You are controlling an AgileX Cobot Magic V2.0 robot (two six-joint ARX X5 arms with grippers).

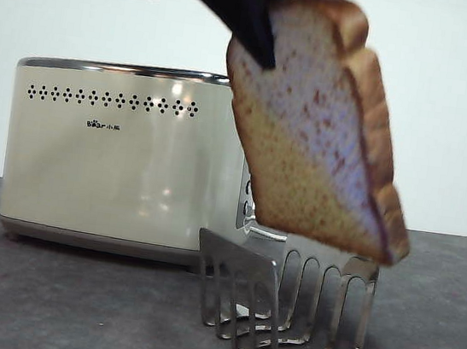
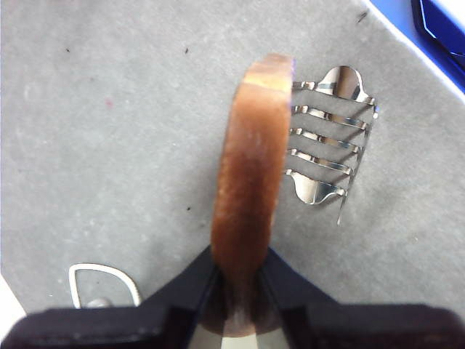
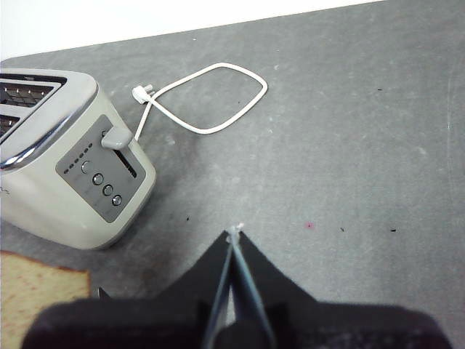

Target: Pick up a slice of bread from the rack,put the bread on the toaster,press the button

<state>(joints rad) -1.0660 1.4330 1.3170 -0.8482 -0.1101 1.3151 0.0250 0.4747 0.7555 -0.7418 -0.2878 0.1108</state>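
The grey worktop (image 1: 69, 308) carries the cream toaster (image 1: 123, 160), the steel rack (image 1: 284, 310) just beside it, and a white power cord (image 3: 211, 102).

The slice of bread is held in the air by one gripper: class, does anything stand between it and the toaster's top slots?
Nothing visible does. The left gripper holds the slice of bread tilted in the air above the rack, clear of its dividers. The toaster stands beside it, and the slots seen in the right wrist view look open and uncovered.
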